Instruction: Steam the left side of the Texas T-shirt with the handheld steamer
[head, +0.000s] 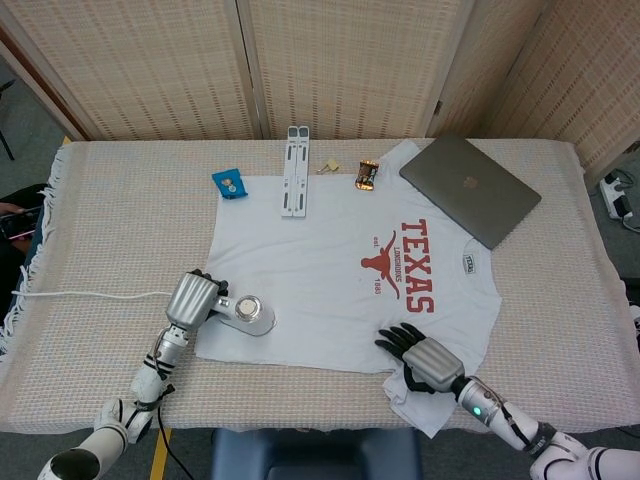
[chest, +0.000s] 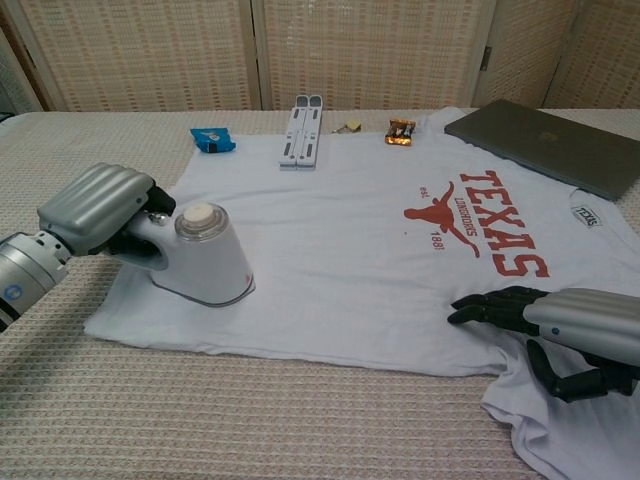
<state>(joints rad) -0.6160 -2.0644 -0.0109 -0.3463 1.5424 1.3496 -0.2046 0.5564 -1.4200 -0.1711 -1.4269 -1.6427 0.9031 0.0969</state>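
Observation:
The white Texas T-shirt (head: 330, 270) (chest: 350, 250) lies flat on the table, red print toward the right. My left hand (head: 192, 298) (chest: 95, 208) grips the handle of the white handheld steamer (head: 248, 314) (chest: 203, 257), which stands with its base on the shirt's left part, near the front hem. Its white cord (head: 80, 295) trails off to the left. My right hand (head: 422, 355) (chest: 560, 325) rests on the shirt's front right edge, dark fingers spread flat on the cloth, holding nothing.
A grey laptop (head: 470, 188) (chest: 550, 145) lies closed at the back right, over the shirt's edge. A white folding stand (head: 296, 170) (chest: 305, 130), a blue packet (head: 229, 183) (chest: 212, 139), and an orange snack packet (head: 366, 175) (chest: 401, 131) sit along the back.

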